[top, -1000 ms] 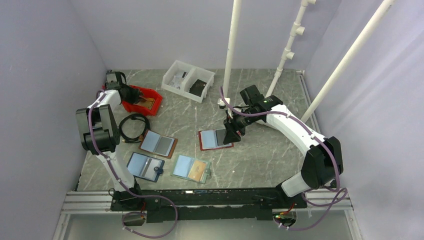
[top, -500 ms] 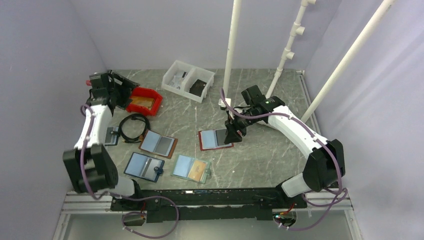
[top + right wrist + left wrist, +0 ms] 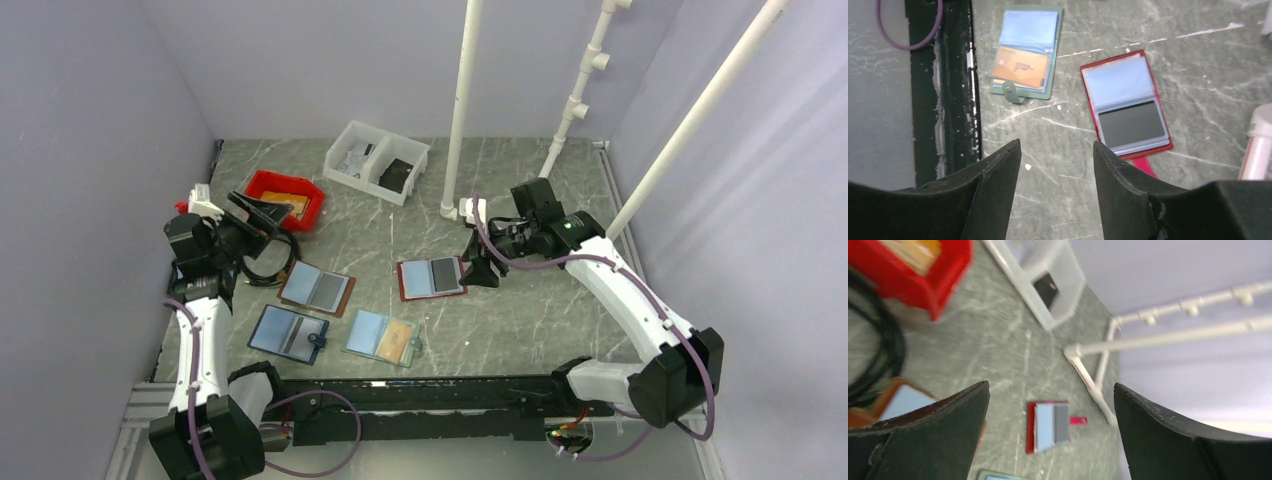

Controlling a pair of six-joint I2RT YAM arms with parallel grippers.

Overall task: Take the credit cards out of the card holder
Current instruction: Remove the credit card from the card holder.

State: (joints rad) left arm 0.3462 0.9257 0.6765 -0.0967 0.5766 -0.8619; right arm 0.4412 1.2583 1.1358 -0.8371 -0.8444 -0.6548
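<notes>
- Holder (image 3: 431, 278) lying open on desk (image 3: 540, 300), frame centre, dark card (image 3: 1131, 123) sitting in it.
- Left fingers (image 3: 928, 430) standing wide apart, empty.
- Right fingers (image 3: 983, 200) hovering apart, empty, just right of holder.

The top view looks down on the whole table (image 3: 540, 310) from behind; left wrist looks obliquely across, right wrist steeply, closer; all share the card holder (image 3: 431, 278).
</notes>
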